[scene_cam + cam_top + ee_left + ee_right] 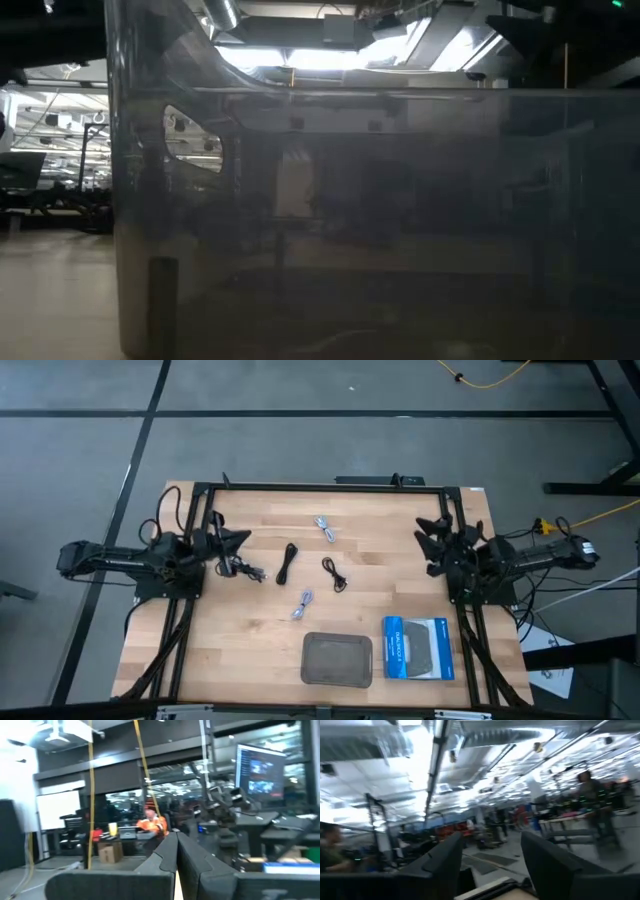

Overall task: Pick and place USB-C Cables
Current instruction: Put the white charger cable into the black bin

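Several small coiled USB-C cables lie flat on the wooden table in the high view. Two are pale: one toward the far side [324, 528] and one nearer the middle [303, 603]. Black ones lie at the centre [288, 562], just right of it [335, 574], and close to the left arm [247, 571]. My left gripper [240, 540] is over the table's left part with its fingers shut [176, 857], holding nothing. My right gripper [428, 540] is over the right part and open [490, 860], also empty. Both wrist views look out level into the room, and neither shows a USB-C cable.
A grey tray [337, 659] sits at the near edge, with a blue-and-grey flat box [417, 648] to its right. A black frame [330, 486] borders the table. The low view shows mostly a hazy grey surface. People appear in the room beyond [152, 822] [587, 780].
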